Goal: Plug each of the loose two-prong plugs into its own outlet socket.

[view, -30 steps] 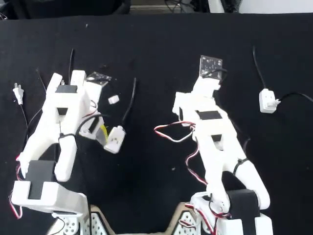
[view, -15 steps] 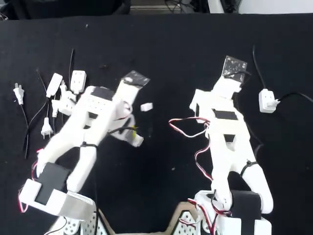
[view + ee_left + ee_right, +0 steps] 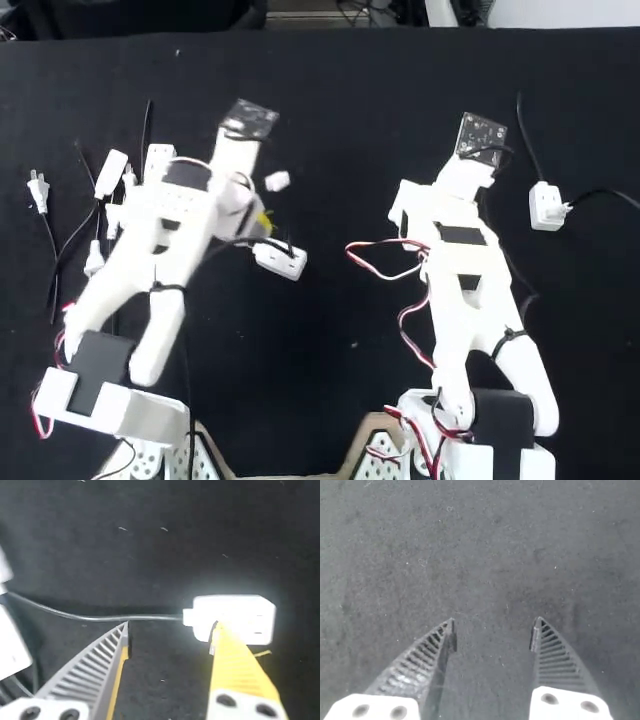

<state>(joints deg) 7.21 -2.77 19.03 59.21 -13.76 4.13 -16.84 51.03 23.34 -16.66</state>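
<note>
My left gripper [image 3: 170,626] is open, low over the black cloth. A white outlet socket [image 3: 235,619] lies just past the tip of its yellow finger [image 3: 235,665], apart from the grey one, and its black cord [image 3: 100,616] runs across between the fingertips. From above, that socket [image 3: 280,262] lies beside the left arm [image 3: 180,205]. Loose two-prong plugs [image 3: 38,190] [image 3: 95,262] and white sockets [image 3: 158,160] lie at the far left. My right gripper [image 3: 492,626] is open over bare cloth with nothing between its fingers.
At the far right lies another white socket [image 3: 547,207], with black cords leading away toward the back and the right edge. The right arm [image 3: 455,255] stands in the middle right. The table [image 3: 340,90] is covered in black cloth.
The left arm swung right and toward the back, and the white socket shifted right with it. The right arm moved slightly right a second ago and has kept still since.
</note>
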